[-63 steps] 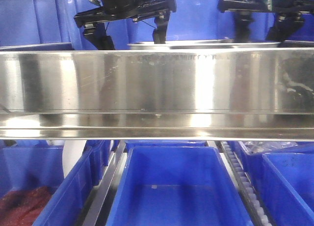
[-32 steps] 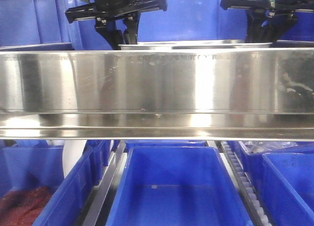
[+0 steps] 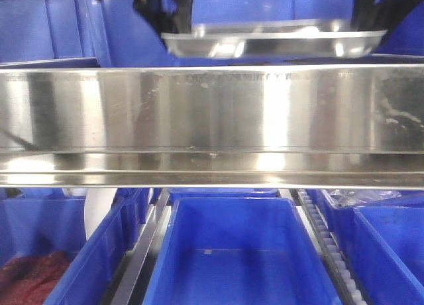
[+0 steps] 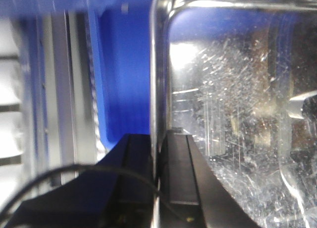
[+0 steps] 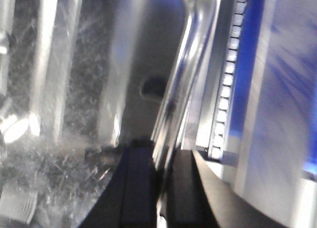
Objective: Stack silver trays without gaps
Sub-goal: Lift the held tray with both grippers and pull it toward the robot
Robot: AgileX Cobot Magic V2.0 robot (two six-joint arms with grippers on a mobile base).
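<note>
Silver tray (image 3: 271,43) hangs just above the shelf rail (image 3: 212,106), clear of the rail's top edge and over its centre-to-right span. Its long axis is parallel to the rail. It looks near level end to end. I can't judge the fore-aft tilt from here.

Left end effector (image 4: 157,136): fingers closed on the tray's left end rim, one inside the wall and one outside, with the rim pinched edge-on between them. The tray bed lies to its right.

Right end effector (image 5: 161,153): same pinch on the right end rim. The tray bed lies to its left and a roller track (image 5: 228,89) sits just outside on its right.

Key relation: the tray spans between the two end effectors, one end each, so neither arm is nearer. The tray's axis is the line joining them. My read is that any mismatch in travel between the arms becomes yaw or end-to-end tilt.

The tray it should nest into isn't visible. The rail hides whatever sits behind it, and the held tray fills both wrist views, so I can't tell which way the target lies.

Judgement on the next move:
- It's a synchronised carry and lower, with the tray's axis matched to the lower tray and the corners lined up.
- If one end lands first, the flared rims will likely wedge and leave a gap.
- Thin polished rims in a pinch grip could pivot.

The blue bins (image 3: 232,252) below the rail play no part.
</note>
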